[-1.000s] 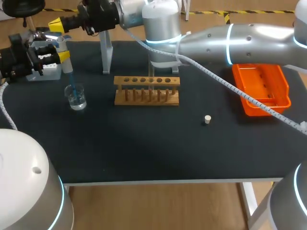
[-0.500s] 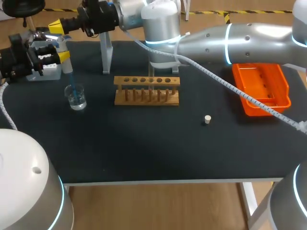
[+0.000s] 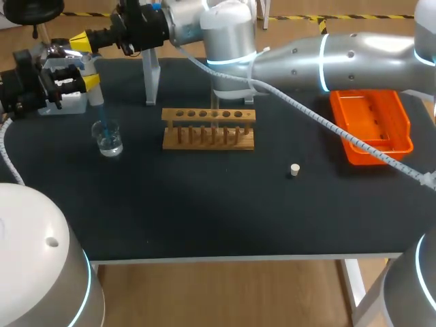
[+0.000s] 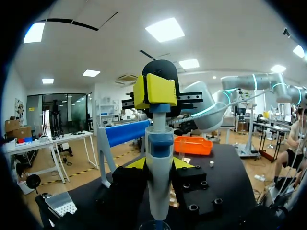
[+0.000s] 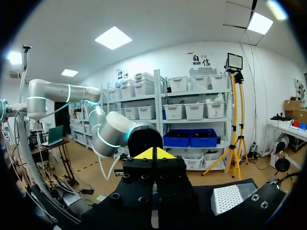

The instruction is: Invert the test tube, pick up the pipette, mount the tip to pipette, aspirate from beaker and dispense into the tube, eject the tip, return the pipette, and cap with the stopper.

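Two grippers share the pipette [image 4: 159, 184]: the left gripper [image 3: 86, 80] is clamped on its body, holding it upright with the tip down at the beaker [image 3: 109, 139], while the right gripper [image 3: 80, 39], fingers together, rests on the plunger, likely to work it

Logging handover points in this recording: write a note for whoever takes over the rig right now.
Left gripper: shut on the pipette, upright over the beaker, blue tip mounted and pointing down at it.
Right gripper: shut, tips on the pipette's top.
Stopper: loose on the table, right of the rack.
Tube: cannot make it out.
Done: pipette picked up, tip mounted.
Left: aspirate (cannot tell if drawn), dispense into tube, eject tip, return pipette, cap.
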Action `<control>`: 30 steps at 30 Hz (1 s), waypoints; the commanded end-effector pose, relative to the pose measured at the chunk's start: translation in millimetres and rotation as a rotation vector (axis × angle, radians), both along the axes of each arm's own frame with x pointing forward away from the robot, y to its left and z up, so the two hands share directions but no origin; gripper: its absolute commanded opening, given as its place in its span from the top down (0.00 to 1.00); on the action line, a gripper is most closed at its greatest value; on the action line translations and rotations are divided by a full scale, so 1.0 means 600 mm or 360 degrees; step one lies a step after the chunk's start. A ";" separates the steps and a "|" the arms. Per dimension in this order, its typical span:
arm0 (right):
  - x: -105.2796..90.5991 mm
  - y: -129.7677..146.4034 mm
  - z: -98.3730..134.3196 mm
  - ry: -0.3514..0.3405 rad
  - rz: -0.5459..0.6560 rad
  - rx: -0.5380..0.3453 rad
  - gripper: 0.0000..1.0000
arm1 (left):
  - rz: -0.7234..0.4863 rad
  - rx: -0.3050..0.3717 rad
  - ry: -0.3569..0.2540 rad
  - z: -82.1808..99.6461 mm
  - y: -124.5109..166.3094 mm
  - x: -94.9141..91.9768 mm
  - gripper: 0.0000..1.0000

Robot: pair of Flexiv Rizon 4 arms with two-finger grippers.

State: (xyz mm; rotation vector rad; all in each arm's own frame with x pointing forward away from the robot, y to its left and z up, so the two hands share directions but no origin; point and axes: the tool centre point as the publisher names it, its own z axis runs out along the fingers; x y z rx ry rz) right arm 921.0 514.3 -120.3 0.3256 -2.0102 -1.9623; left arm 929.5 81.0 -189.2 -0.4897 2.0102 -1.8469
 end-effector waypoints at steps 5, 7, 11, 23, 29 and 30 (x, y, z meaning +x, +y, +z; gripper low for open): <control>0.001 0.001 -0.024 0.0019 0.0001 0.0002 1.00 | 0.0006 0.0000 -0.0002 0.006 -0.001 0.001 1.00; 0.001 0.001 -0.027 0.0024 0.0000 -0.0001 1.00 | 0.0006 0.0000 -0.0002 0.006 -0.001 0.001 1.00; 0.000 0.002 -0.034 0.0032 0.0002 -0.0008 1.00 | 0.0006 0.0000 -0.0002 0.006 -0.001 0.001 1.00; 0.001 0.002 -0.031 0.0034 -0.0007 -0.0011 1.00 | 0.0006 0.0000 -0.0002 0.006 -0.001 0.001 1.00; 0.001 -0.001 0.013 -0.0028 -0.0004 0.0024 1.00 | 0.0006 0.0000 -0.0002 0.006 -0.001 0.001 1.00; 0.001 -0.003 0.020 -0.0038 -0.0003 0.0027 1.00 | 0.0006 0.0000 -0.0002 0.006 -0.001 0.001 1.00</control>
